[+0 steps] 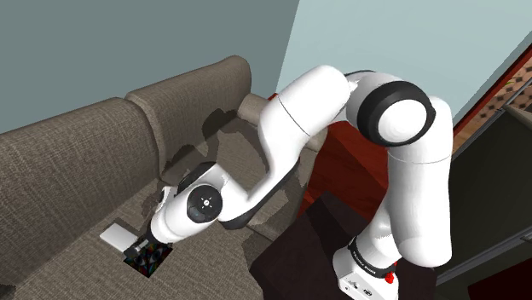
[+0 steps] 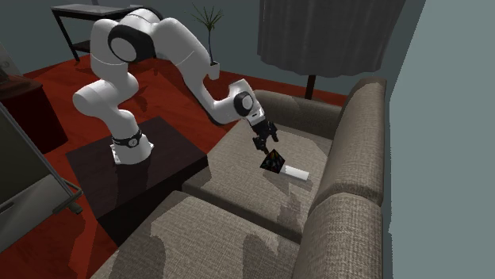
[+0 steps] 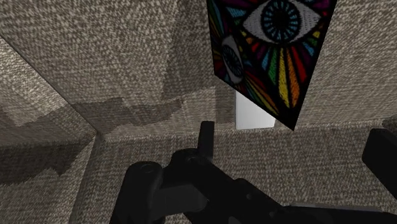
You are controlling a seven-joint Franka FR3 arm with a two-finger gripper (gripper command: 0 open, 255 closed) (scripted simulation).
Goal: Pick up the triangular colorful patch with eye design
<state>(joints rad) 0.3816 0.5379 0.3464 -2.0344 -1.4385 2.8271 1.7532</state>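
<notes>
Gripper (image 2: 262, 143) fingers apart, clamped on nothing, just above the eye patch (image 2: 272, 162) on the sofa (image 2: 238, 158) seat. White flat block (image 2: 297, 172) lies just beside the patch, sofa backrest close behind.

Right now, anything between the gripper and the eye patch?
Nothing visible. The open gripper faces the patch directly, with bare couch fabric between them. A white flat item lies past the patch, on its far side, out of the path.

White block (image 3: 254, 114) just beside patch (image 3: 273, 51)
</notes>
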